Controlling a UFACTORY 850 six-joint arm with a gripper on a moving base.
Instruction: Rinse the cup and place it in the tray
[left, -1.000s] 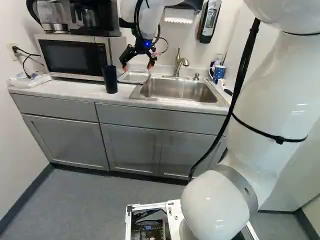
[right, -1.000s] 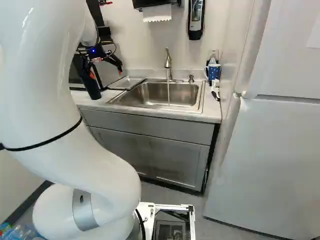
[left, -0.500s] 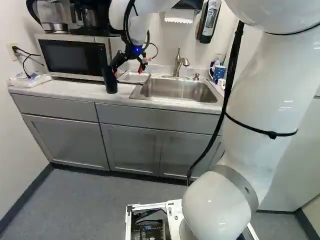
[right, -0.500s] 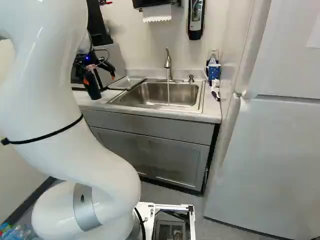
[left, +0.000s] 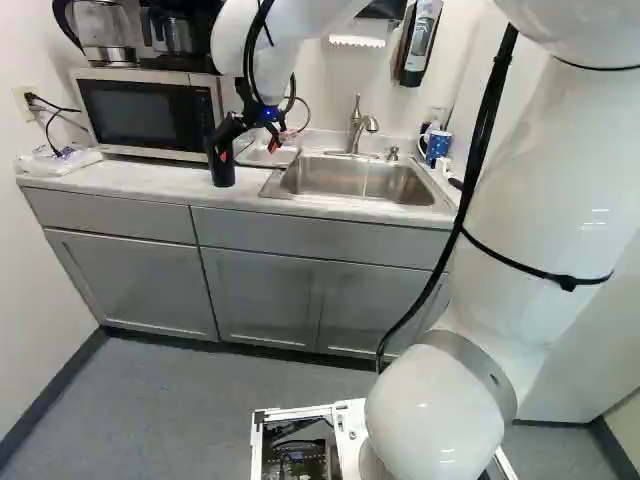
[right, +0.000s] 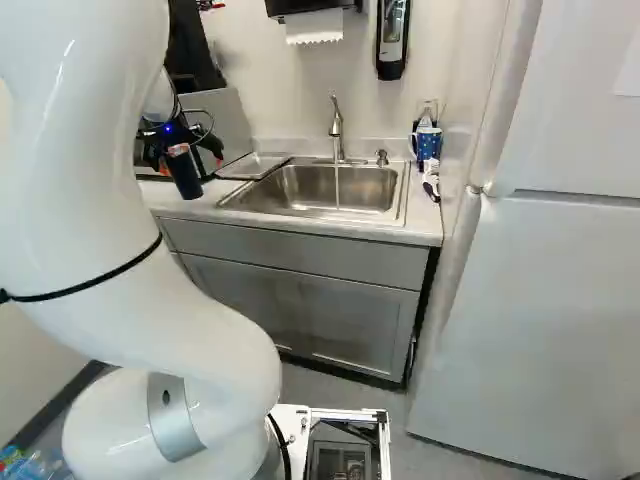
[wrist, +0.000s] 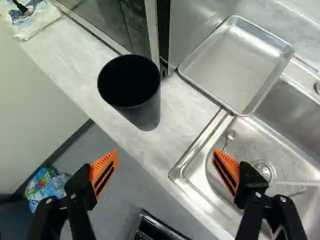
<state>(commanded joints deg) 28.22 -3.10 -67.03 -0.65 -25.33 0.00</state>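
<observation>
In the left base view my gripper (left: 246, 146) is at the black cup (left: 222, 160), which stands upright on the counter in front of the microwave. The wrist view has the gripper (wrist: 165, 170) wide open, nothing between its fingers, and the cup (wrist: 145, 112) ahead of it with its dark mouth showing. The metal tray (wrist: 235, 65) lies beside the sink, between it and the microwave. Water runs from the faucet (right: 337, 130) into the sink (right: 310, 190).
The microwave (left: 140, 112) stands behind the cup, with a coffee maker on top. A blue mug (right: 428, 143) is at the sink's far side. A spoon (wrist: 229, 137) lies in the sink. A fridge (right: 540, 300) stands at the right of the right base view.
The gripper has moved from above the tray towards the microwave and down to the cup, its fingers staying open. The cup has not shifted on the counter, and the base has not moved.
</observation>
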